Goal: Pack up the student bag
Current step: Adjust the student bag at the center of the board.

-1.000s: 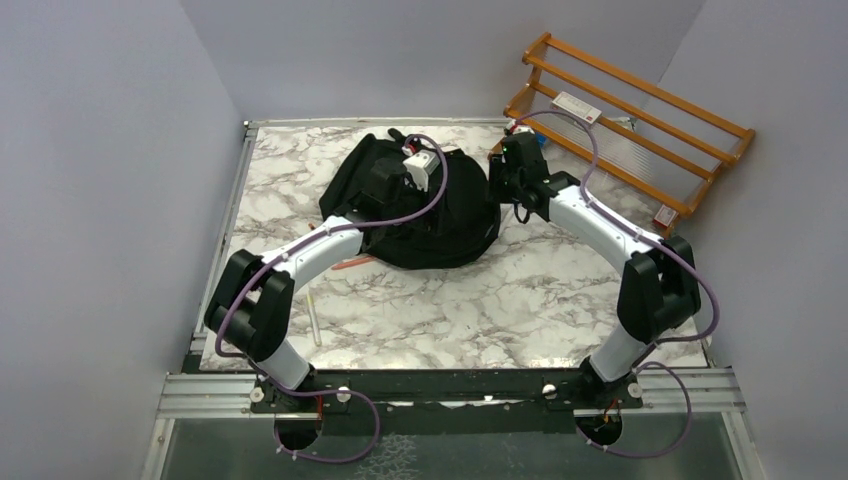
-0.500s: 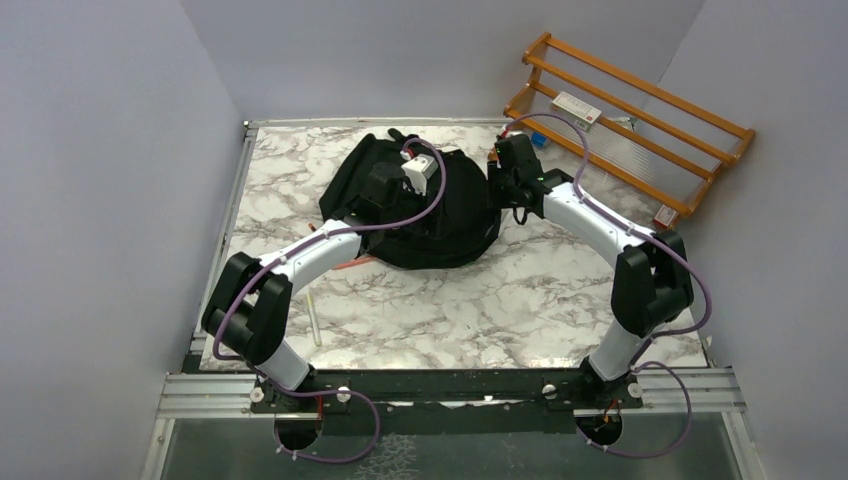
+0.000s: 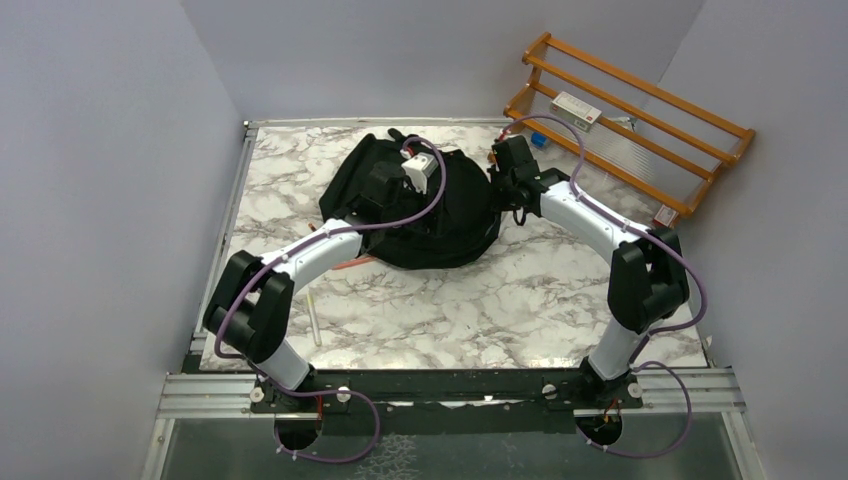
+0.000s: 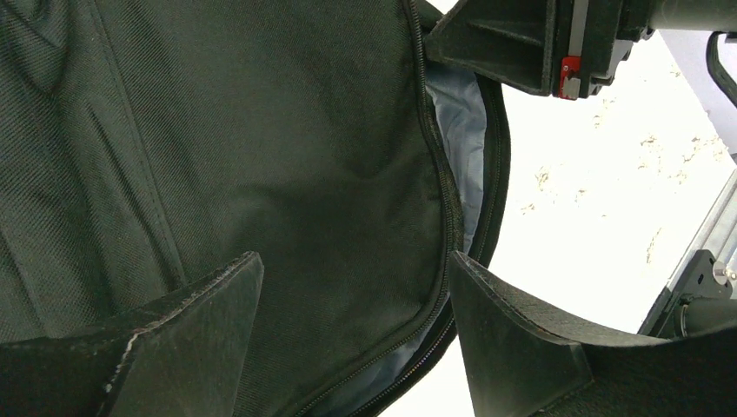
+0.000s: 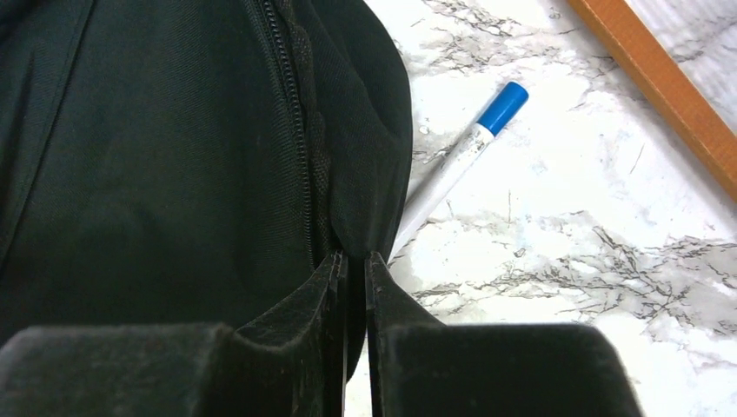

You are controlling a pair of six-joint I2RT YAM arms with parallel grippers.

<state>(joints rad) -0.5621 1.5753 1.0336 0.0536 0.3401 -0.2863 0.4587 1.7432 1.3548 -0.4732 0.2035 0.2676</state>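
Note:
The student bag [image 3: 455, 215] is a large black fabric backpack lying flat at the back middle of the marble table. My left gripper [image 3: 385, 190] hovers over its top face, open and empty; in the left wrist view [image 4: 352, 295] the jaws stand wide apart above the bag's fabric [image 4: 261, 148], beside a partly open zip with pale lining [image 4: 456, 122]. My right gripper [image 3: 497, 185] is at the bag's right edge, shut on a fold of the bag's rim [image 5: 365, 174]; its jaws [image 5: 355, 269] pinch the black fabric beside the zip.
A white marker with a blue cap [image 5: 461, 152] lies on the table by the bag's right edge. An orange wooden rack [image 3: 640, 110] stands at the back right. A pale stick [image 3: 314, 320] and an orange-red item [image 3: 350, 264] lie near the left arm.
My right gripper has moved down a little at the bag's right edge. The left arm has barely moved.

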